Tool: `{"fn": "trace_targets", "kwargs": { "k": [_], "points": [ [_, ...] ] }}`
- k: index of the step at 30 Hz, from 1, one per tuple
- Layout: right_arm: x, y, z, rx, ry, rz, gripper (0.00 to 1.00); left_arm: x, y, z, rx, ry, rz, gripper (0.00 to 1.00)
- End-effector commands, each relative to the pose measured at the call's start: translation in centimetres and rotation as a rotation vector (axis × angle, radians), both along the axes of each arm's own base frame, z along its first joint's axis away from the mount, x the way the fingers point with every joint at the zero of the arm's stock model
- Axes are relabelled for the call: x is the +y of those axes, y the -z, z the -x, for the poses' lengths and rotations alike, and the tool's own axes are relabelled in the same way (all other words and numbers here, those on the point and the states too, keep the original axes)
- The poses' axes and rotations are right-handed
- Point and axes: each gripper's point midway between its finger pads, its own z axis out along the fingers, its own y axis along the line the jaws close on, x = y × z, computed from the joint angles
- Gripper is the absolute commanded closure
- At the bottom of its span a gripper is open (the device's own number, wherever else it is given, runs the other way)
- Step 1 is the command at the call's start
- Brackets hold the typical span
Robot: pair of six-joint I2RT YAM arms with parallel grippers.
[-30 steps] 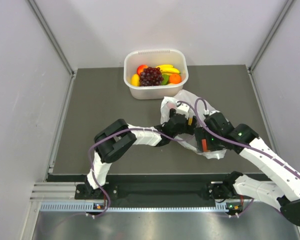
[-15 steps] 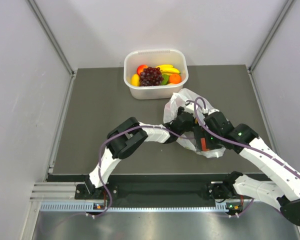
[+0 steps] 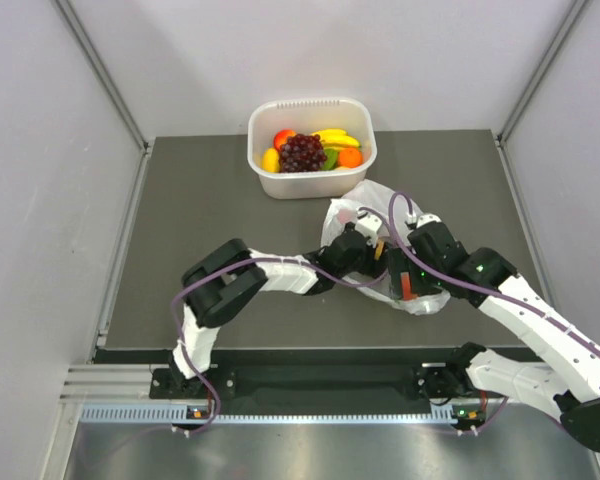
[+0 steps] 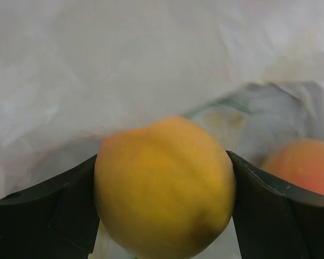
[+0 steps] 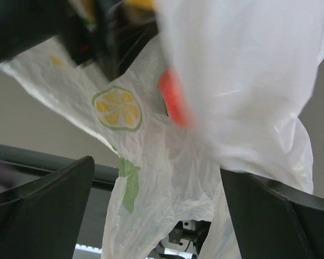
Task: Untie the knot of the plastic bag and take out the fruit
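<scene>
L gripper (image 4: 162, 162) is clamped on a yellow-orange fruit (image 4: 164, 199), a finger touching each side, inside the bag (image 4: 151, 65). Bag film sits just above & behind it. A peach (image 4: 305, 164) lies just past one finger, also in the bag. R gripper (image 5: 156, 167) is close beside L. Bag hangs betw. its fingers; gripping or not, can't tell. A red fruit (image 5: 175, 102) shows thru the film beyond it. Tub (image 3: 310, 185) w/ more fruit is well beyond both.
</scene>
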Motion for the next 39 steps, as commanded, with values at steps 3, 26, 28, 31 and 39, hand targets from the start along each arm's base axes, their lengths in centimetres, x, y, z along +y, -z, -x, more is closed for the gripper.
{"fn": "trace_targets", "kwargs": {
  "k": [3,26,28,31,39],
  "points": [
    [0.8,-2.1,-2.5,-0.119,0.038,-0.041,0.0,0.7,-8.5,5.6,0.072,0.177,0.152,1.0],
    [1.1,-3.5,-3.5,-0.171,0.043,-0.052,0.0,16.1,-28.2,-11.2,-0.187,-0.247,0.333,1.0],
    [1.0,-3.5,-3.5,-0.176,0.045,-0.055,0.0,16.3,-27.8,-14.6,-0.197,-0.276,0.32,1.0],
    [1.1,-3.2,-3.4,-0.172,0.038,-0.062,0.0,18.0,-26.3,-19.5,-0.207,-0.372,0.291,1.0],
    [1.4,-2.5,-2.9,-0.163,0.027,-0.091,0.0,22.6,-20.2,-27.6,-0.147,-0.546,0.26,0.75]
  ]
}}
